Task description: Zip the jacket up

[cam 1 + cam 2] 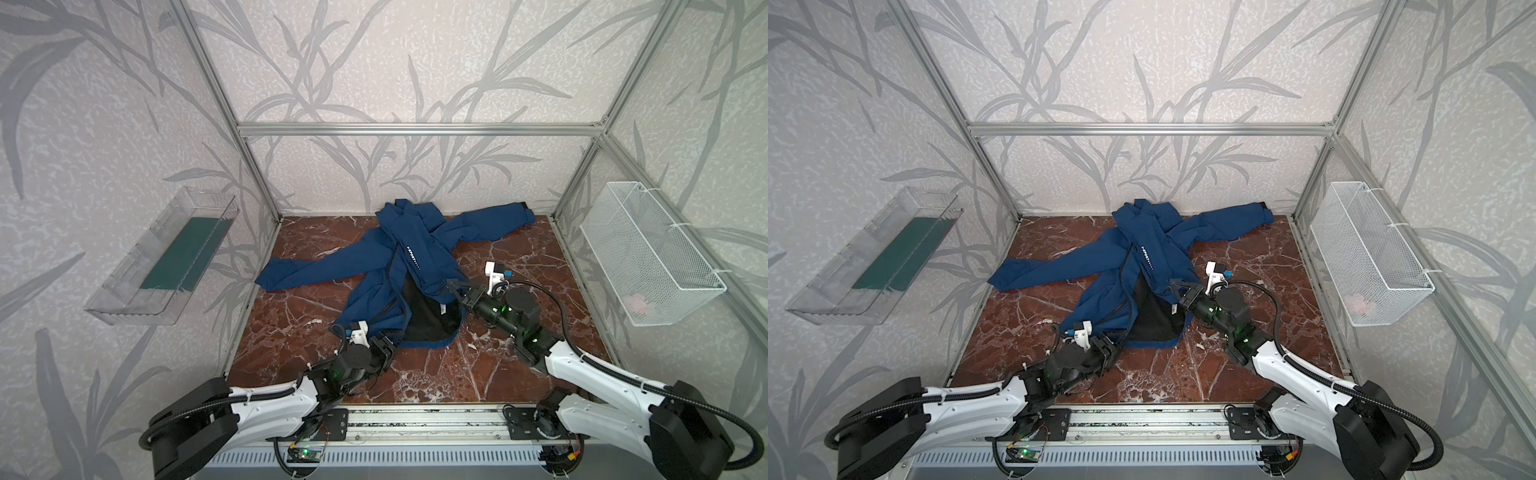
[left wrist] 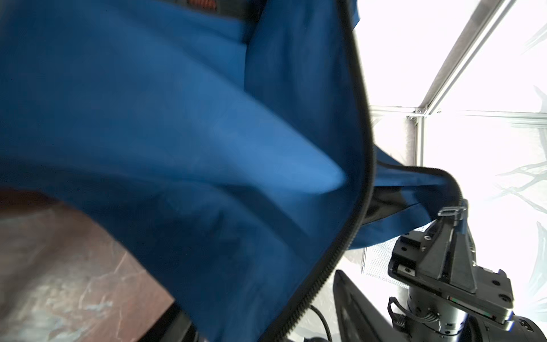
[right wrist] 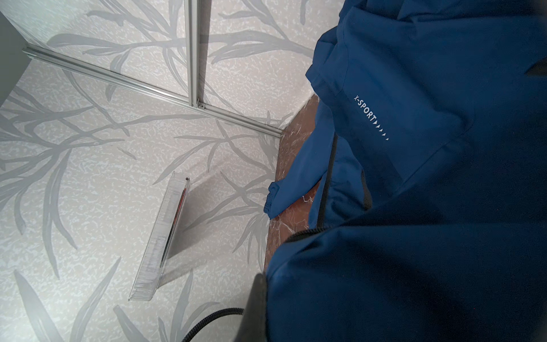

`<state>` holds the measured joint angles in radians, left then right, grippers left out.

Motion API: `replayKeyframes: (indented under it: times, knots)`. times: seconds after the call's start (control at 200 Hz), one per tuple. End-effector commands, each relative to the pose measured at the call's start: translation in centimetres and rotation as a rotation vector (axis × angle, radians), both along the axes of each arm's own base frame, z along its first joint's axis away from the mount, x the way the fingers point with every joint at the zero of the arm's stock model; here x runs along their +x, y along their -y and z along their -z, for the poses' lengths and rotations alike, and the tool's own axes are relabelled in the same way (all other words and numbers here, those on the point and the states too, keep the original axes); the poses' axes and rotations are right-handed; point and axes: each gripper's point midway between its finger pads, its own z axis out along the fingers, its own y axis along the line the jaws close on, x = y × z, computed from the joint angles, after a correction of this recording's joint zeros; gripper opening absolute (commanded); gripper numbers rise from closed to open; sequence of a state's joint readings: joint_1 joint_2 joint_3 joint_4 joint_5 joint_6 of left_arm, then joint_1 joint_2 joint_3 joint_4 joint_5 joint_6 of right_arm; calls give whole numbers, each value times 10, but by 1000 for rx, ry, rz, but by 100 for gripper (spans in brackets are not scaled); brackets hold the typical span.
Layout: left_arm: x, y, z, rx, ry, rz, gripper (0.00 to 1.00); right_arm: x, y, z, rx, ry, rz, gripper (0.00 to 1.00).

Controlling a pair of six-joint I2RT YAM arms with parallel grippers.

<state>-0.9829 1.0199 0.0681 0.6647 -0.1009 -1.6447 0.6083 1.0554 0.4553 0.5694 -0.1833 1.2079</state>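
The jacket [image 1: 419,239] was laid out on the table [image 1: 532,257], toward the back, sleeves [image 1: 299,274] flung wide to either side, front unzipped, black lining [image 1: 428,311] bared above the hem [image 1: 424,343]. The right gripper [image 1: 454,287] was clamped on the jacket's front edge; in the left wrist view it was seen pinching the cloth right at the zipper [image 2: 362,148]. The left gripper [image 1: 387,347] was set at the hem, by the other front edge; whether its jaws were apart or together could not be told
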Motion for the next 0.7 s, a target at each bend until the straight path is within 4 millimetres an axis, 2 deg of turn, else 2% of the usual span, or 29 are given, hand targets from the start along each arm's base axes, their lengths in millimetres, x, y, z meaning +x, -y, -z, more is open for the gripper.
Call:
replayKeyframes:
  times: [0.0,0.32,0.525,0.695]
  knots:
    - [-3,15,-20,-92,26,52,68,1,4,-22,22,61,16,1]
    - [0,-12,-12,-51,43,-44,63,-1,6,-24,14,64,17,1]
    - [-6,-32,-8,-29,26,-87,71,0,5,-22,14,60,18,1]
    - [-15,-30,-4,-57,-18,-52,74,2,3,-22,14,60,14,1]
